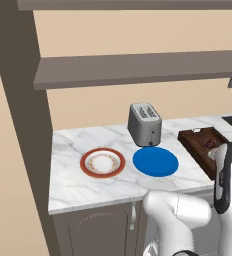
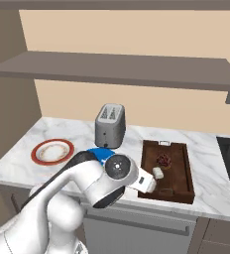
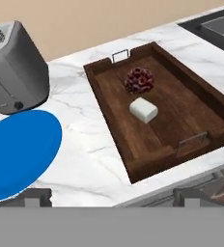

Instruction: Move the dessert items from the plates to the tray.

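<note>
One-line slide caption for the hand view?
Both desserts, the reddish-brown cupcake and cream cube, lie in the wooden tray beside the empty blue plate and toaster.

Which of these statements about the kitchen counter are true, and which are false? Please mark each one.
1. The pale cream cube lies in the wooden tray. True.
2. The dark reddish cupcake sits on the blue plate. False: it lies in the tray, beside the cube.
3. The toaster stands behind the blue plate. True.
4. The claw grips the cube. False: it is open and holds nothing.
5. The white plate with the red-orange rim carries a dessert. False: it is bare.
</note>
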Motion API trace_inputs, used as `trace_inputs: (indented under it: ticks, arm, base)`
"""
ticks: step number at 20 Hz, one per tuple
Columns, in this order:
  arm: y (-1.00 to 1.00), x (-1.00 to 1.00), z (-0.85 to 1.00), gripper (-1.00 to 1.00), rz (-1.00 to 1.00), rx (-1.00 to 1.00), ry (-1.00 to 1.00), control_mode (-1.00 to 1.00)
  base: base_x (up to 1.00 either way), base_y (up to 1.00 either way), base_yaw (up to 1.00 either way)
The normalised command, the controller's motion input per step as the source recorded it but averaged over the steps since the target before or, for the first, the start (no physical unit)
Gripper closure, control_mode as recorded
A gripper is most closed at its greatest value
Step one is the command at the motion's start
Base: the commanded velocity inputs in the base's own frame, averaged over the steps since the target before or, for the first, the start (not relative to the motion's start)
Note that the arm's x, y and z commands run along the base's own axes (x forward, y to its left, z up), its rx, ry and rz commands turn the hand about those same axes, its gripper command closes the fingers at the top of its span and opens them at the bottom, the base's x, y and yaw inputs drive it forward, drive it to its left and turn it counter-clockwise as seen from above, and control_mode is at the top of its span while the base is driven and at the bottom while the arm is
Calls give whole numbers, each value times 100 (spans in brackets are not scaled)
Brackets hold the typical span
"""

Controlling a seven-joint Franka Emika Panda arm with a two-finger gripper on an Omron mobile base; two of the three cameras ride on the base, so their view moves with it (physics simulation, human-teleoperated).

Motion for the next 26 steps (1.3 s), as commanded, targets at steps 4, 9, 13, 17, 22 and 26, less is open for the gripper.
trace_inputs:
  ticks: [4, 9, 13, 17, 22, 26]
  arm:
    - [100, -100, 6, -100, 20, -34, 0, -100]
    - [62, -100, 0, -100, 4, -17, -61, -100]
    - [11, -100, 6, -100, 0, 0, -84, -100]
    - [0, 0, 0, -100, 0, 0, 0, -100]
    - [0, 0, 0, -100, 0, 0, 0, -100]
    - [37, 86, 0, -100, 23, -16, 12, -100]
  base:
    - [0, 0, 0]
    - [0, 0, 0]
    - [0, 0, 0]
    - [0, 0, 0]
    - [0, 0, 0]
    - [0, 0, 0]
